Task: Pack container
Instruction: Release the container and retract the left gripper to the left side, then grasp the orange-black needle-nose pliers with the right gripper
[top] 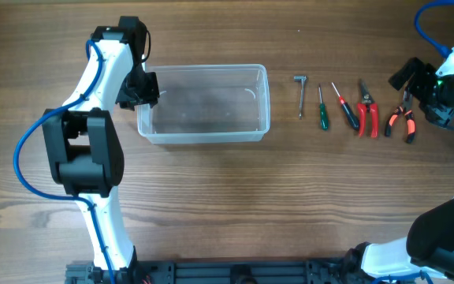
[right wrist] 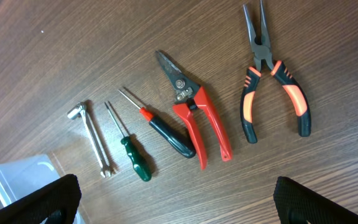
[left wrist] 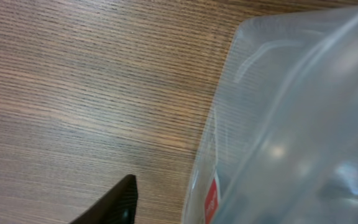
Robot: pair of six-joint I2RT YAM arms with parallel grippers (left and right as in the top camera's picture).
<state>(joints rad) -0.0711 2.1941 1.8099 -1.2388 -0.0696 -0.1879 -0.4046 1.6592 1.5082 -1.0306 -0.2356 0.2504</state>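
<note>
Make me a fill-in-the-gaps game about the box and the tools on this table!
1. The clear container has ___ inside it.
2. ___ tools lie in a row on the wooden table.
3. The screwdriver next to the silver wrench has a ___ handle.
4. The orange-and-black pliers lie beside the cutters, whose handles are ___.

Missing words: nothing; Five; green; red
</note>
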